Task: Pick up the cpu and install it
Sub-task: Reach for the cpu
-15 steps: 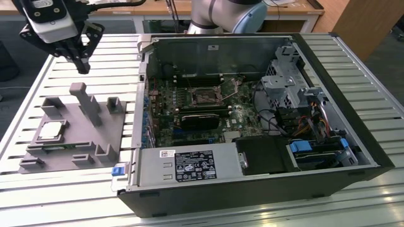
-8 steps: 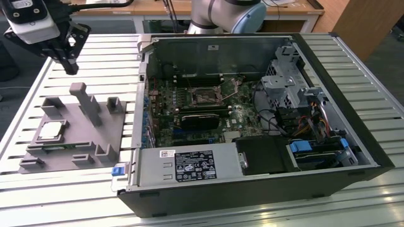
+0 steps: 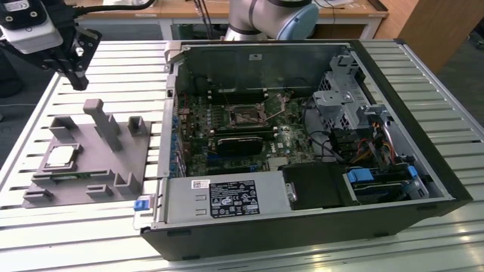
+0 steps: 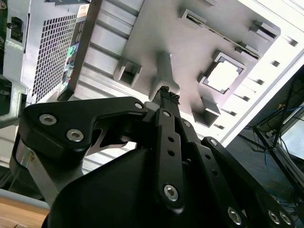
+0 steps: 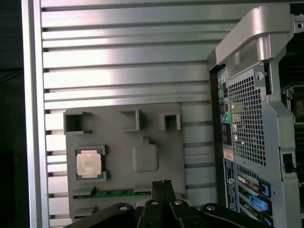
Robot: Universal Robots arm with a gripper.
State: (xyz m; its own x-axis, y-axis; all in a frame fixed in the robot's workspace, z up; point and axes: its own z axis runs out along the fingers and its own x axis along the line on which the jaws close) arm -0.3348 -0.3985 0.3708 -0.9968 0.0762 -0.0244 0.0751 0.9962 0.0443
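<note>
The cpu (image 3: 62,157) is a small square chip with a shiny metal top. It lies flat in a square recess of the gray fixture plate (image 3: 140,156) at the exterior view's left. Both wrist views show the cpu (image 4: 223,76) (image 5: 89,164) in that recess. My gripper (image 3: 78,84) hangs in the air above the far left of the table, beyond the fixture and well above the chip. Its black fingertips (image 4: 166,95) (image 5: 163,183) are pressed together, shut with nothing between them. The processor socket (image 3: 246,116) sits on the motherboard inside the open computer case (image 3: 423,187).
A tall gray post (image 3: 102,122) and several small blocks rise from the fixture plate. A green memory stick (image 5: 118,193) lies along the plate's edge. The case wall (image 3: 172,113) stands between fixture and motherboard. A black heatsink (image 3: 238,144) sits below the socket.
</note>
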